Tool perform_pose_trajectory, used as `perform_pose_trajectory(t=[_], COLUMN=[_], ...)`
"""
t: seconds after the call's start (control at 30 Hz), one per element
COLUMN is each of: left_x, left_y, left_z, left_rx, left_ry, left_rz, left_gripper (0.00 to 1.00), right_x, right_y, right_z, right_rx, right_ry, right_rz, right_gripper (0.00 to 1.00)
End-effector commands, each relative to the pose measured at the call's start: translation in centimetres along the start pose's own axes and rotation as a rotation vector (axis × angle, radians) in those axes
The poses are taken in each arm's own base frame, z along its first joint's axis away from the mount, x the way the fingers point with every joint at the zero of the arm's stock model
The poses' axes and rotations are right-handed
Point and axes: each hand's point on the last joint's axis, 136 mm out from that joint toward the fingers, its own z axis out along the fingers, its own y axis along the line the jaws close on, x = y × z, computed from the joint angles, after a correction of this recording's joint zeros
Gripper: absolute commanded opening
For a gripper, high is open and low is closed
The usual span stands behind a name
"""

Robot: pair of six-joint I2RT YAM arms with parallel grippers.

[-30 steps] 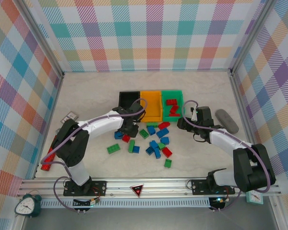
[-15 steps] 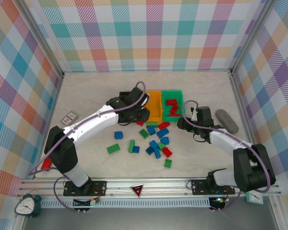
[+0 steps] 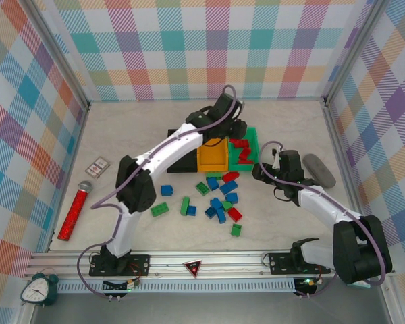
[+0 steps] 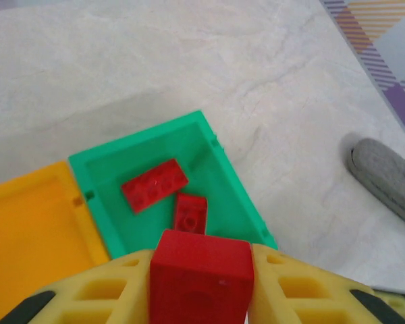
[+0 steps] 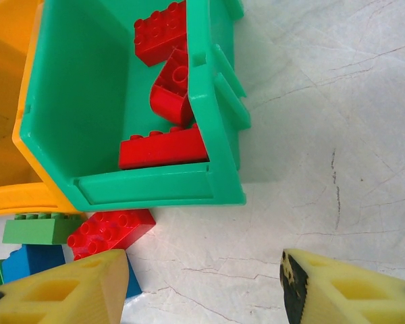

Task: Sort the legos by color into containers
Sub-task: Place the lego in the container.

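My left gripper (image 4: 201, 287) is closed on a red brick (image 4: 201, 266), clamped flat between its two yellow fingers. From the wrist camera the brick looks squarish, with one flat face turned up toward the lens. I cannot tell which way its long axis runs. It hangs in the air above the back left part of the green bin (image 4: 189, 142).

Below it, a long red piece (image 4: 154, 185) lies flat on the bin floor with its long axis slanted across the bin, and a shorter red piece (image 4: 190, 213) lies just beside it. The right wrist camera shows three red pieces lying in this bin.

The orange bin (image 4: 34, 223) touches the green one and looks bare where I can see it. In the overhead view the arm crosses the black bin (image 3: 185, 163), so I cannot tell what it holds.

My right gripper (image 5: 206, 283) hangs open with nothing between its fingers, over the table (image 5: 324, 135) just beside the green bin's near corner.

I judge the sort to be at an early stage. Only reds are binned, and roughly fifteen loose bricks (image 3: 216, 202) in blue, green and red lie scattered in front of the bins. A grey oblong object (image 4: 385, 179) lies well apart, to the right.
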Motion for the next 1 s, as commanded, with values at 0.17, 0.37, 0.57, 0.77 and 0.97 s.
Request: perform_pose_trajectory(t=[0.17, 0.37, 0.57, 0.77, 0.97], left_x=[1.1, 1.8, 1.2, 3.1, 7.2], left_y=[1.0, 1.5, 1.5, 2.5, 5.5], left_z=[3.8, 3.9, 1.1, -2.8, -7.0], left_rx=[-0.071, -0.098, -0.088, -0.072, -0.121], left_ry=[0.040, 0.056, -0.001, -0.060, -0.091], left_rz=[-0.015, -0.020, -0.030, -0.062, -0.080], left_gripper=[0.35, 0.57, 0.60, 0.61, 0.64], right_x=[0.4, 0.4, 0.5, 0.7, 1.0], right_y=[0.2, 0.2, 0.4, 0.4, 0.8], right_z=[0.5, 0.9, 1.2, 1.2, 1.3], right_rx=[-0.027, -0.027, -0.041, -0.046, -0.065], right_ry=[0.016, 0.024, 0.034, 0.041, 0.055], right_rz=[0.025, 0.022, 0.027, 0.030, 0.028], right_gripper=[0.62, 0.62, 0.62, 0.62, 0.62])
